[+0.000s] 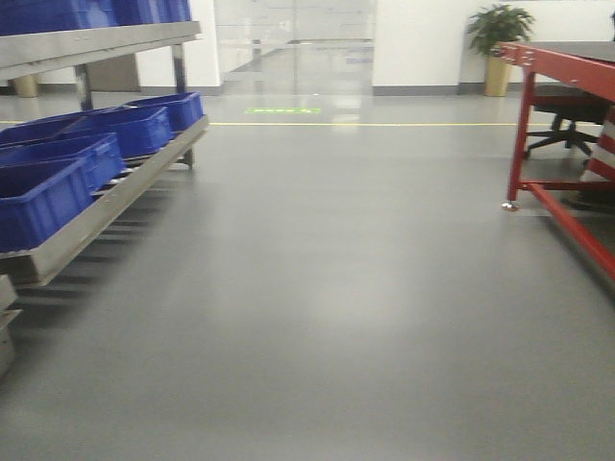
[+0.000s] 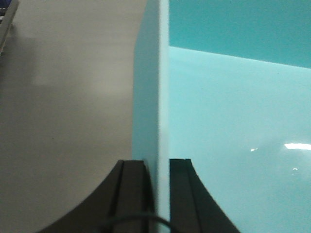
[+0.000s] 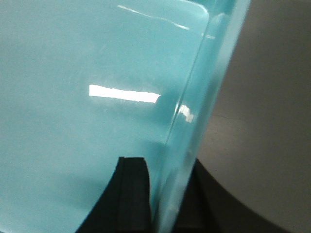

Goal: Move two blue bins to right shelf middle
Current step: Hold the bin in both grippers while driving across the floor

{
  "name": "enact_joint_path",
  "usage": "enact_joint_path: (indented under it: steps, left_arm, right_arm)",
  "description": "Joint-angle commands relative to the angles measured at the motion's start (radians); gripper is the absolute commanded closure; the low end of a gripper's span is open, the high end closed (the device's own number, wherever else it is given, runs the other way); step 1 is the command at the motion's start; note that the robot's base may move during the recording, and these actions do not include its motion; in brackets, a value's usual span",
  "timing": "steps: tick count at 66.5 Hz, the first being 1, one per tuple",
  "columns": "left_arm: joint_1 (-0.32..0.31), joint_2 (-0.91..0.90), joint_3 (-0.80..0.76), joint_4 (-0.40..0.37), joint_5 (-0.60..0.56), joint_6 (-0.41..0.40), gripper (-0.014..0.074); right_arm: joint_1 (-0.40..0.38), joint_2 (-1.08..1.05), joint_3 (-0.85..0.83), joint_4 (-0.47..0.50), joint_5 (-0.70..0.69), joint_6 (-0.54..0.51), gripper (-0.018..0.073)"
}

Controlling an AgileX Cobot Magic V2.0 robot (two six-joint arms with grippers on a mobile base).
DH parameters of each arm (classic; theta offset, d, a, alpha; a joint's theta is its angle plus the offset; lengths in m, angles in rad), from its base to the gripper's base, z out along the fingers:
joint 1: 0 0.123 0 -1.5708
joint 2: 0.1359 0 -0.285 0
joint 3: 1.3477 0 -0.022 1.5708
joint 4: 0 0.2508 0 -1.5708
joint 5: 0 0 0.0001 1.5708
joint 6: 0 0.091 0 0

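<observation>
Both wrist views are filled by one blue bin, which looks pale turquoise this close. In the left wrist view its thin side wall runs straight up between the black fingers of my left gripper, which is shut on it. The bin's glossy inside lies to the right. My right gripper is shut on the opposite wall, one finger inside and one outside. Neither gripper shows in the front view, nor does the held bin. Several more blue bins sit on the left shelf's sloped lower level.
The left metal shelf also carries blue bins on its upper level. A red-framed shelf stands at the right with an office chair behind it. Grey floor stretches between them. A potted plant stands by the far wall.
</observation>
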Motion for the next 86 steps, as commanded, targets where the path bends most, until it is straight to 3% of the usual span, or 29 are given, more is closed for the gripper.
enact_joint_path:
  steps: [1,86]
  left_arm:
    - [-0.002,-0.017,-0.012,-0.012,-0.081,-0.008,0.0707]
    - [-0.002,-0.017,-0.012,-0.012,-0.081,-0.008,0.0707]
  right_arm:
    - [-0.005,-0.012,-0.007,-0.009,-0.001,-0.034,0.0711]
    - [-0.005,-0.012,-0.007,-0.009,-0.001,-0.034,0.0711]
